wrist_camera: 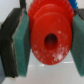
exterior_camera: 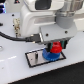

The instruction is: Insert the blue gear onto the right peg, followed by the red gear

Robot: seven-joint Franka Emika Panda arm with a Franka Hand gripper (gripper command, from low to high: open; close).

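Observation:
In the wrist view the red gear (wrist_camera: pixel 49 39) fills the middle, round with a dark centre hole, held between my gripper's (wrist_camera: pixel 47 42) two teal-padded fingers (wrist_camera: pixel 21 47). A sliver of the blue gear (wrist_camera: pixel 66 6) shows behind it. In the exterior view my gripper (exterior_camera: pixel 56 47) is shut on the red gear (exterior_camera: pixel 56 47) just above the blue gear (exterior_camera: pixel 50 55), which lies on the grey black-edged plate (exterior_camera: pixel 34 59) at its right end. The right peg is hidden under the gears. Whether the red gear touches the blue one I cannot tell.
The plate lies on a white table (exterior_camera: pixel 20 72). The arm's large white body (exterior_camera: pixel 42 20) with a black cable (exterior_camera: pixel 15 37) hangs over the scene and hides what is behind it.

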